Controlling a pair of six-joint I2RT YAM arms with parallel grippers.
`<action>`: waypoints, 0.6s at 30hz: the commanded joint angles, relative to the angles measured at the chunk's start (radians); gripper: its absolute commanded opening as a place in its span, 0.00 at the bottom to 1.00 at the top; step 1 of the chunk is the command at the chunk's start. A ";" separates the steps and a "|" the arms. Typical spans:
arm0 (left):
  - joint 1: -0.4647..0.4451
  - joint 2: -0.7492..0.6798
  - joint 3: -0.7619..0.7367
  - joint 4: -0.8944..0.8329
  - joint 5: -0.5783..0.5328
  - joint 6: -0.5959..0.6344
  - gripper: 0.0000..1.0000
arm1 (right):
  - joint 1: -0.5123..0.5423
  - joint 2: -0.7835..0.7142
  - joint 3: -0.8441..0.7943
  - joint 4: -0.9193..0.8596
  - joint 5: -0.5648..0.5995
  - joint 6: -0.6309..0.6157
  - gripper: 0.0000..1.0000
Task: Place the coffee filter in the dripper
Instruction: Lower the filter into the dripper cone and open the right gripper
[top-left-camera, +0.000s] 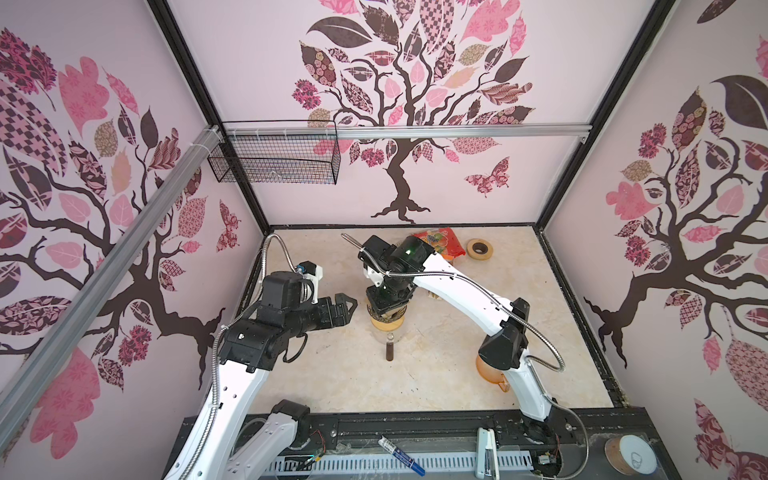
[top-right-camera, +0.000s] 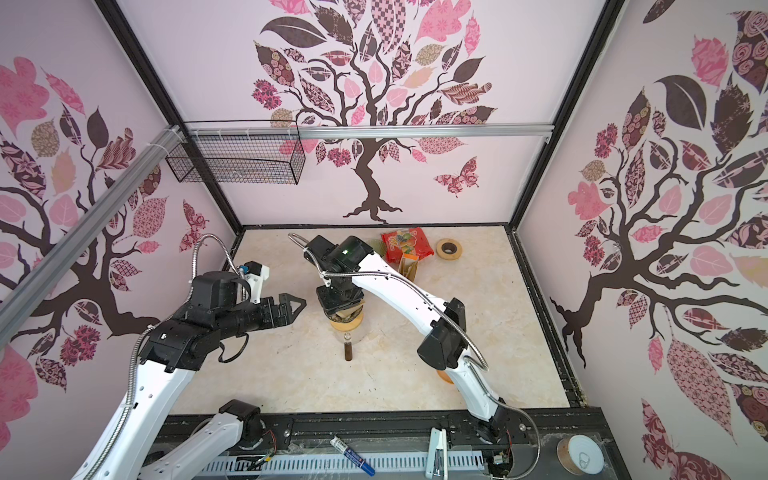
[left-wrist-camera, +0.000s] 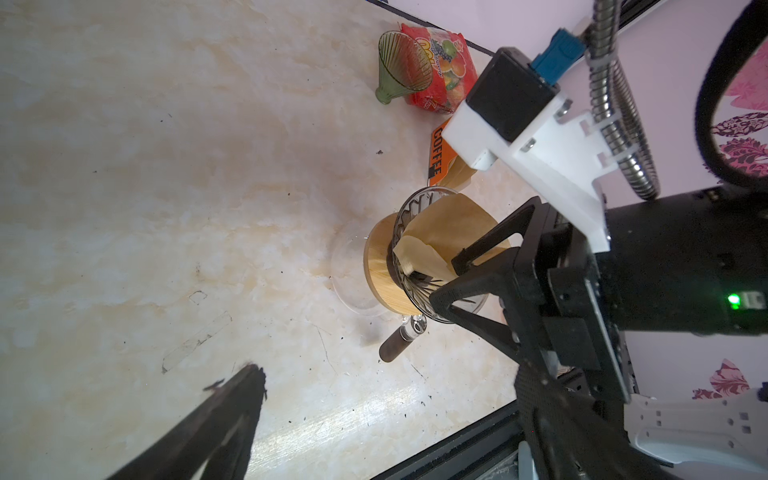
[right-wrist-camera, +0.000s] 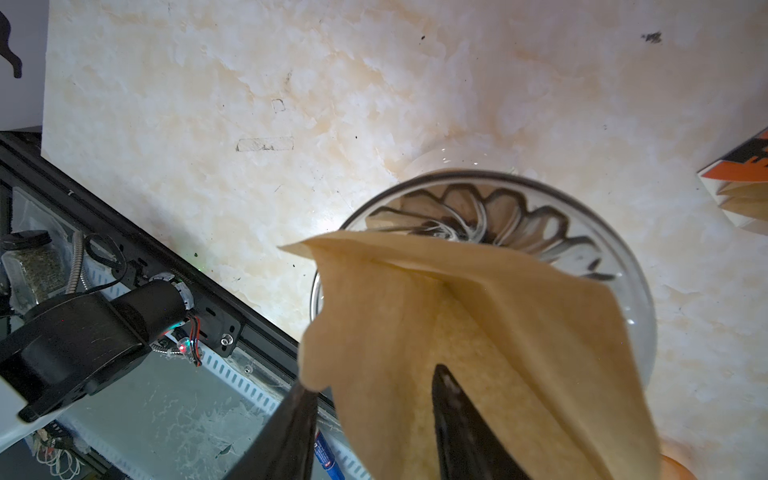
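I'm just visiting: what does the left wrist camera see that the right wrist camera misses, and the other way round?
Only the left wrist view: a green glass funnel lying against a red sweets bag, and the brown handle of the glass pot under the dripper. Only the right wrist view: a blue pen and the left arm's base. Both: the brown paper filter partly in the glass dripper, the right gripper at it, and the orange coffee box.
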 joint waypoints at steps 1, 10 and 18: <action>0.000 -0.008 -0.024 0.009 -0.008 0.006 0.97 | 0.005 -0.001 0.042 -0.009 -0.009 -0.001 0.50; 0.000 -0.010 -0.027 0.003 -0.010 0.001 0.97 | 0.005 -0.024 0.071 0.007 -0.005 0.013 0.55; -0.001 -0.008 -0.018 -0.008 -0.023 -0.008 0.97 | -0.001 -0.058 0.109 0.017 0.024 0.026 0.57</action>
